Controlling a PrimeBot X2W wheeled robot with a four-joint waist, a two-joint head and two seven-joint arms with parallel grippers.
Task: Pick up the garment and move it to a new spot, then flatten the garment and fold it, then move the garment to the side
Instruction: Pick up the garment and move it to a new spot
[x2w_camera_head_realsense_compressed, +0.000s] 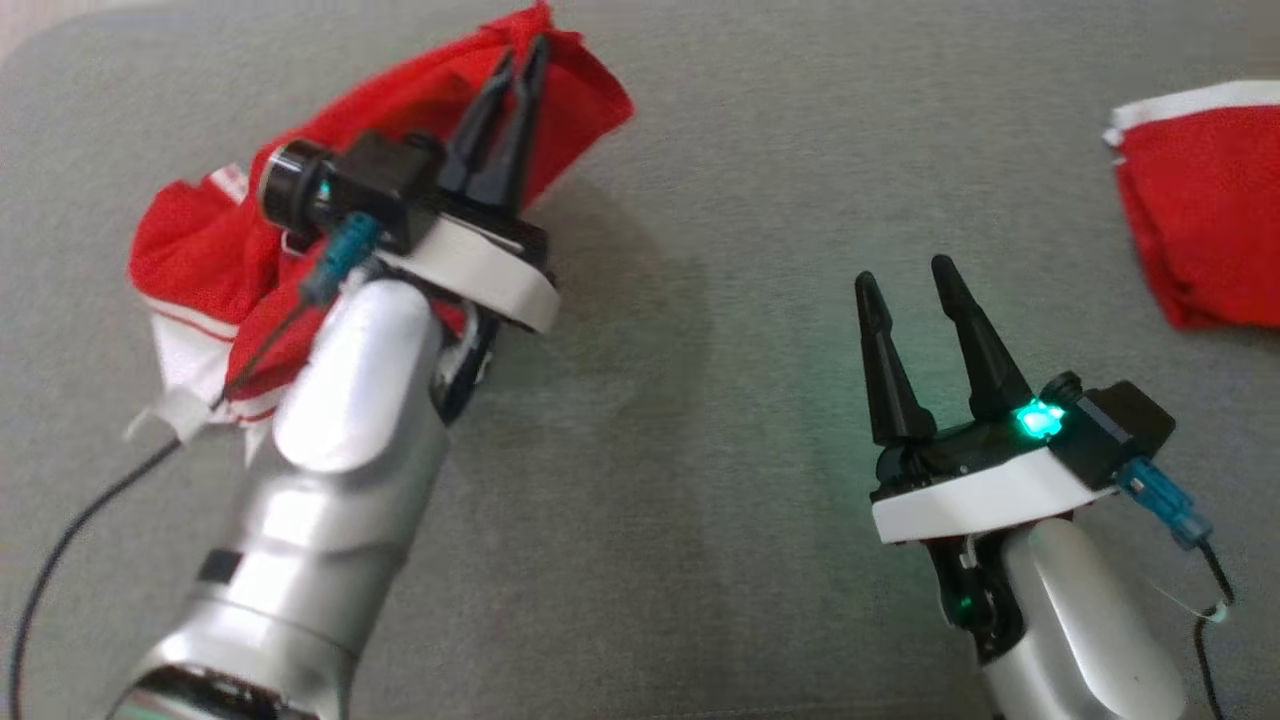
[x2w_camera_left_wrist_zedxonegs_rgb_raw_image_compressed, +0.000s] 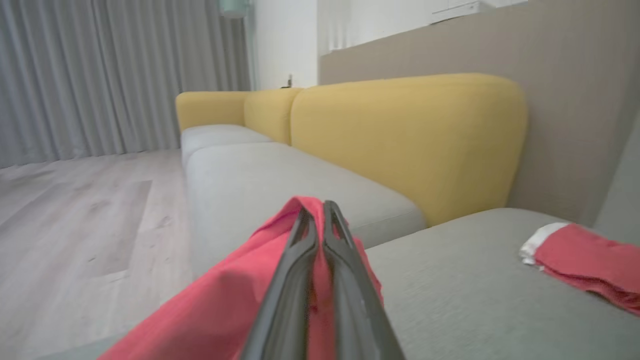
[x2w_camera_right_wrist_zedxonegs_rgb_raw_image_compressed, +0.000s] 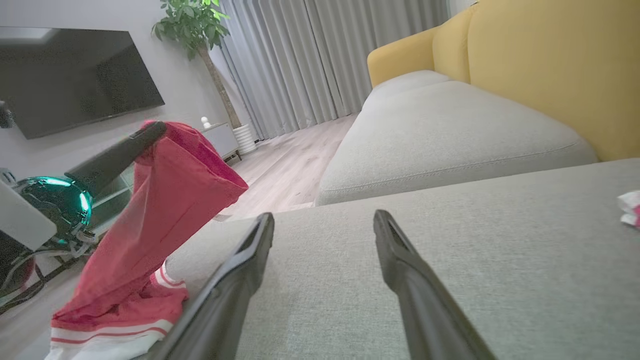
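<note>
The garment (x2w_camera_head_realsense_compressed: 205, 255) is red cloth with white, red-striped trim, bunched at the upper left of the grey cushion (x2w_camera_head_realsense_compressed: 700, 300). My left gripper (x2w_camera_head_realsense_compressed: 527, 52) is shut on a fold of it and holds that fold lifted off the cushion. From the left wrist view the garment (x2w_camera_left_wrist_zedxonegs_rgb_raw_image_compressed: 220, 310) drapes down from the left gripper (x2w_camera_left_wrist_zedxonegs_rgb_raw_image_compressed: 316, 209). In the right wrist view the garment (x2w_camera_right_wrist_zedxonegs_rgb_raw_image_compressed: 165, 210) hangs from one dark finger (x2w_camera_right_wrist_zedxonegs_rgb_raw_image_compressed: 120, 152), its striped hem resting on the cushion. My right gripper (x2w_camera_head_realsense_compressed: 905, 275) hovers open over bare cushion at the lower right, seen again as the right gripper (x2w_camera_right_wrist_zedxonegs_rgb_raw_image_compressed: 325, 222).
A second red cloth with a white edge (x2w_camera_head_realsense_compressed: 1205, 200) lies at the cushion's far right, also (x2w_camera_left_wrist_zedxonegs_rgb_raw_image_compressed: 585, 262). Yellow sofa backrests (x2w_camera_left_wrist_zedxonegs_rgb_raw_image_compressed: 410, 140) stand behind grey seat cushions (x2w_camera_right_wrist_zedxonegs_rgb_raw_image_compressed: 450, 130). Wooden floor (x2w_camera_left_wrist_zedxonegs_rgb_raw_image_compressed: 75, 225), grey curtains, a television (x2w_camera_right_wrist_zedxonegs_rgb_raw_image_compressed: 75, 75) and a potted plant (x2w_camera_right_wrist_zedxonegs_rgb_raw_image_compressed: 192, 25) lie beyond.
</note>
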